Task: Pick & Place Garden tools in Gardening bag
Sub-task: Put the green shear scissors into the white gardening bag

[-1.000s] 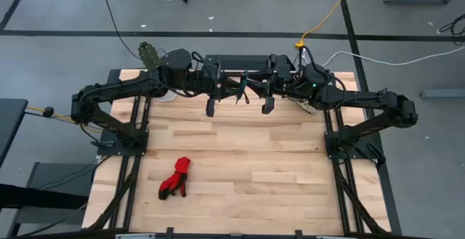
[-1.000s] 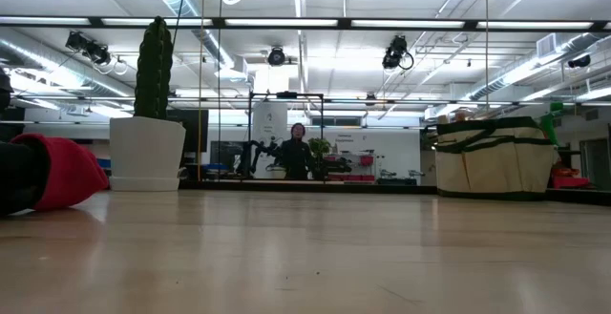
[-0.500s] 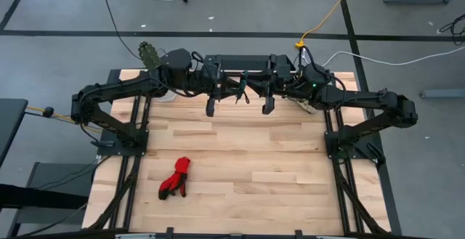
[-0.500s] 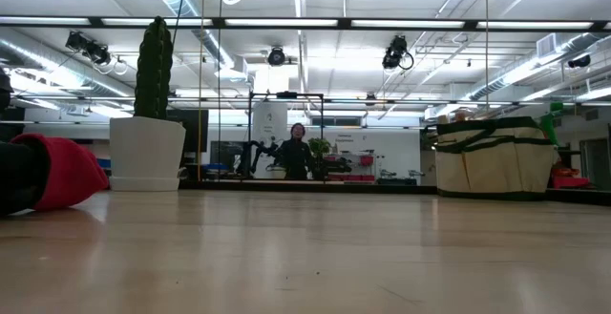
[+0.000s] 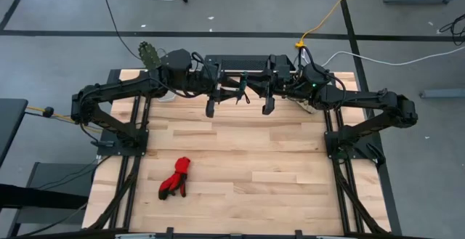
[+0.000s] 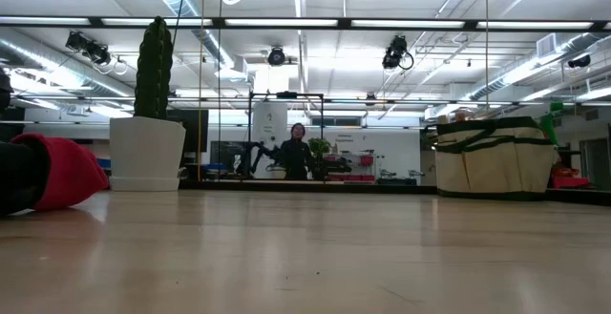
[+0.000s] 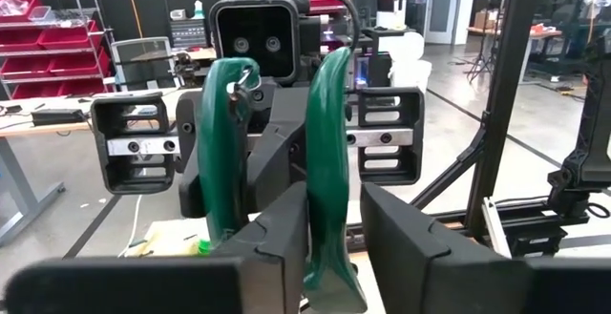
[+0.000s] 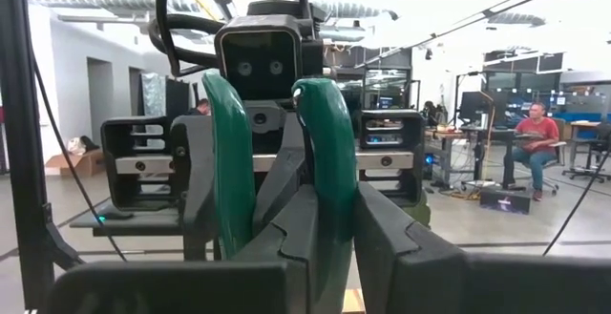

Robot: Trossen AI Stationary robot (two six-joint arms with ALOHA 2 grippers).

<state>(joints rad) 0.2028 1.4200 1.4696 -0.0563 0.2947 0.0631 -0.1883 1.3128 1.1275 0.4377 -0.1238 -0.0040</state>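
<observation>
A garden tool with two curved green handles (image 5: 243, 86), like shears, hangs high over the table's far edge, between my two grippers, which face each other, both about level. My right gripper (image 8: 334, 220) is shut on one handle. My left gripper (image 7: 334, 220) has the other handle between its slightly parted fingers. A red glove (image 5: 176, 177) lies on the table's near left part. The beige gardening bag with green trim (image 6: 495, 157) stands at the far right, mostly hidden under my right arm in the high view. My right gripper pinches one green handle (image 8: 329, 176) between its two fingers, coming level from the table's right. The handle stands about upright across the fingers, and the tool is clear of the table. My left gripper comes level from the table's left. The other handle (image 7: 329, 199) stands about upright between its fingers and lies against one finger (image 7: 282, 242). A thin gap shows on the handle's other side.
A white pot with a tall green cactus (image 6: 148, 147) stands at the far left corner (image 5: 149, 54). The wooden tabletop (image 5: 240, 166) lies between the arms' frames. A person shows far off in the room beyond the table (image 6: 298, 152).
</observation>
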